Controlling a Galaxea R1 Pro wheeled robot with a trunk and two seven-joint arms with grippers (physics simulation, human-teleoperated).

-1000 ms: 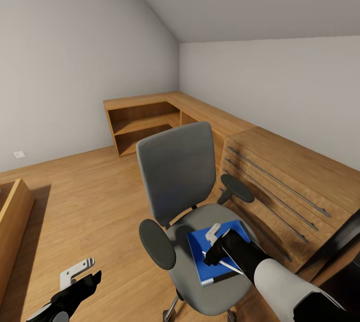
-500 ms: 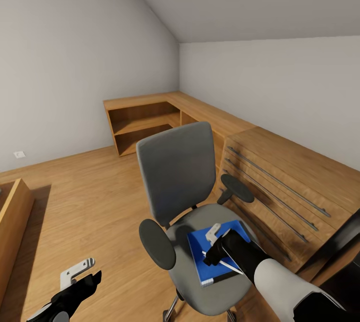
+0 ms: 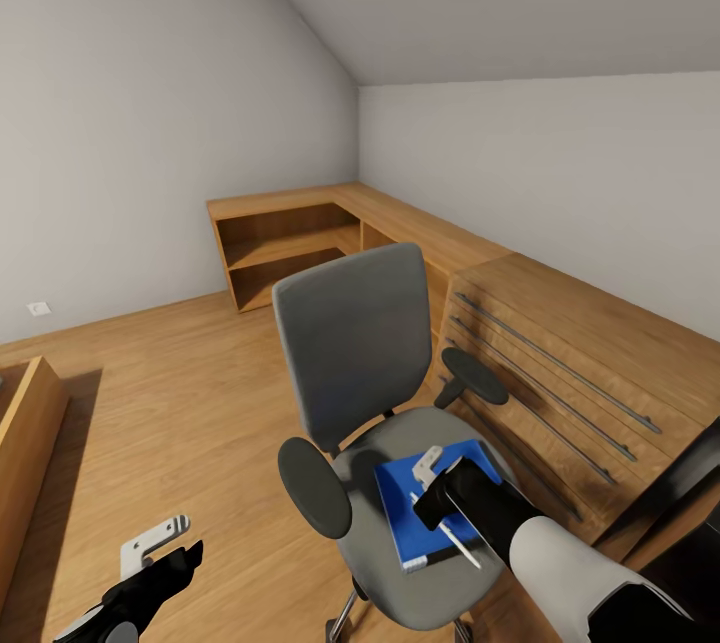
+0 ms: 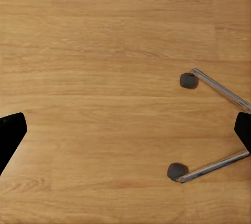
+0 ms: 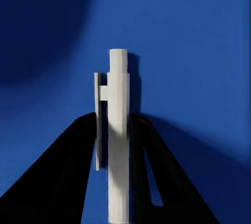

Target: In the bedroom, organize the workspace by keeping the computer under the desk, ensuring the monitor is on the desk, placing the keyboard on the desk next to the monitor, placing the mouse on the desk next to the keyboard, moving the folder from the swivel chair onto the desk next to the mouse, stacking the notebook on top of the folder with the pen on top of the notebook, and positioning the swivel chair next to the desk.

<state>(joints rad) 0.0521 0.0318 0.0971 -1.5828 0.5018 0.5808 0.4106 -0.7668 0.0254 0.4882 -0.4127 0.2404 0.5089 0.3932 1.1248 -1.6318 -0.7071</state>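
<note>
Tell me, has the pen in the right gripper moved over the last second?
Yes. The pen, clamped in the right gripper, has swung: against the blue folder on the chair seat, its lower end now points more toward the folder's near edge.

The swivel chair [image 3: 370, 363] is seen to be covered in matt grey cloth, with dull black plastic armrests [image 3: 314, 486] and glossy chromed metal legs [image 4: 214, 85] ending in dark plastic casters. A smooth, evenly matt blue cover is shown on the folder [image 5: 198, 46], and the pen [image 5: 118, 130] is rendered in plain white plastic with a slight sheen. The floor [image 4: 104, 51] and the drawer unit [image 3: 580, 363] are finished in grained wood with a satin look, the latter fitted with brushed metal bar handles.
</note>
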